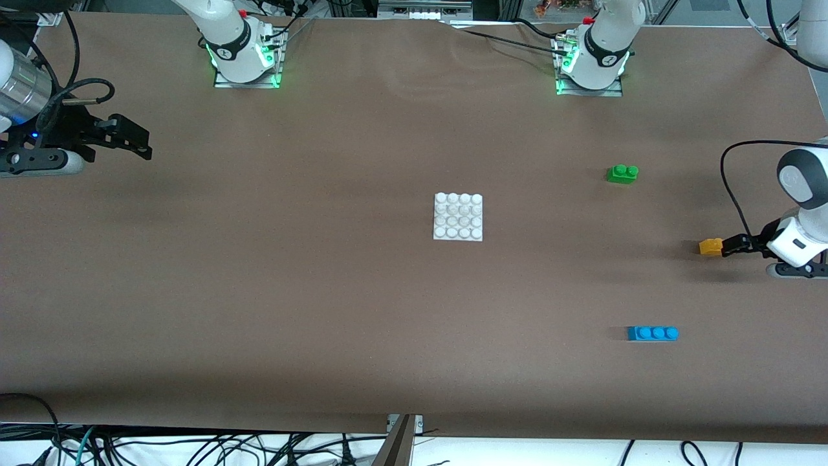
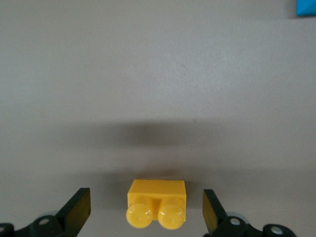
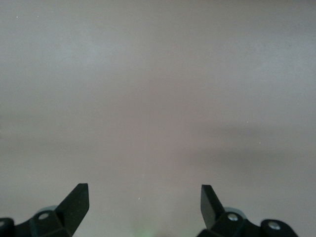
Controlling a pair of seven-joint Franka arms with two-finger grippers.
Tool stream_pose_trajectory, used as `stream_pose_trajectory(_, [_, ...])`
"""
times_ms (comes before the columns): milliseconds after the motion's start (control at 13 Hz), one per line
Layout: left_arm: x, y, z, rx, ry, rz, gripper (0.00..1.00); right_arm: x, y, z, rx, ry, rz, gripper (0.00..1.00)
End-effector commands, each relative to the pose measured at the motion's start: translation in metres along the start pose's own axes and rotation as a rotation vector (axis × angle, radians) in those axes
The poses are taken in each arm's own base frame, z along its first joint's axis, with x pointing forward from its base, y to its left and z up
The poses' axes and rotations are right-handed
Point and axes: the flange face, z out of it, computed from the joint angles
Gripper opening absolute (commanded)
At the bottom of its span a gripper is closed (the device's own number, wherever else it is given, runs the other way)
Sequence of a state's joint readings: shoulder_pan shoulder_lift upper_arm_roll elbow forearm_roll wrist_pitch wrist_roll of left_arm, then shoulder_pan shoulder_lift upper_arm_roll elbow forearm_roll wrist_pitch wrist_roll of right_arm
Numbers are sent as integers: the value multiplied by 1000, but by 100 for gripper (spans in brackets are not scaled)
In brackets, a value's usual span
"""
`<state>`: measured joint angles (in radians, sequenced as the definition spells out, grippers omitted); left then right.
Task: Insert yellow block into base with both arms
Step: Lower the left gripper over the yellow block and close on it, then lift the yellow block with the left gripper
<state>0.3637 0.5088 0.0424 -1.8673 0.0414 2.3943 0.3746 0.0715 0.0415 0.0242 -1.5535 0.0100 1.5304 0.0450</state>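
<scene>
Yellow block [image 2: 157, 202] on brown table [image 1: 291, 291] below spread left gripper [image 2: 147, 210] fingers, untouched.

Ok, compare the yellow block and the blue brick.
The yellow block has two studs; the blue brick is longer, with three. The yellow one sits below the left gripper's open fingers; the blue one lies alone, nearer the front camera. Both are at the left arm's end.
</scene>
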Motion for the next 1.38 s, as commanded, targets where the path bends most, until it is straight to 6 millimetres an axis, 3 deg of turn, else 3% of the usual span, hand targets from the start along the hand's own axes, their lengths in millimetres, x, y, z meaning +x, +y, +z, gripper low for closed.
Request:
stream_pose_trajectory(0, [-6, 3, 5, -6, 27, 14, 100, 0, 5, -2, -7, -10, 16, 100])
stream_pose_trajectory(308, [-26, 11, 46, 25, 95, 74, 100, -1, 4, -3, -5, -9, 16, 100])
stream_pose_trajectory(769, [-38, 9, 67, 11, 60, 79, 99, 0, 5, -2, -7, -10, 16, 100])
stream_pose_trajectory(846, [-40, 6, 68, 11, 57, 75, 79, 0, 4, -2, -5, -10, 14, 100])
stream_pose_trajectory(923, [-40, 6, 68, 9, 54, 76, 49, 0, 4, -2, -5, -10, 14, 100])
stream_pose_trajectory(1000, [-40, 5, 67, 8, 53, 70, 34, 0, 4, -2, -5, -10, 14, 100])
stream_pose_trajectory(1077, [-39, 6, 63, 9, 56, 68, 25, 0, 4, -2, -5, -10, 14, 100])
stream_pose_trajectory(1154, [-37, 4, 57, 3, 44, 68, 8, 0, 5, -2, -5, -10, 16, 100])
stream_pose_trajectory(1308, [-33, 7, 30, -17, 17, 54, 1, 0, 5, -2, -5, -10, 14, 100])
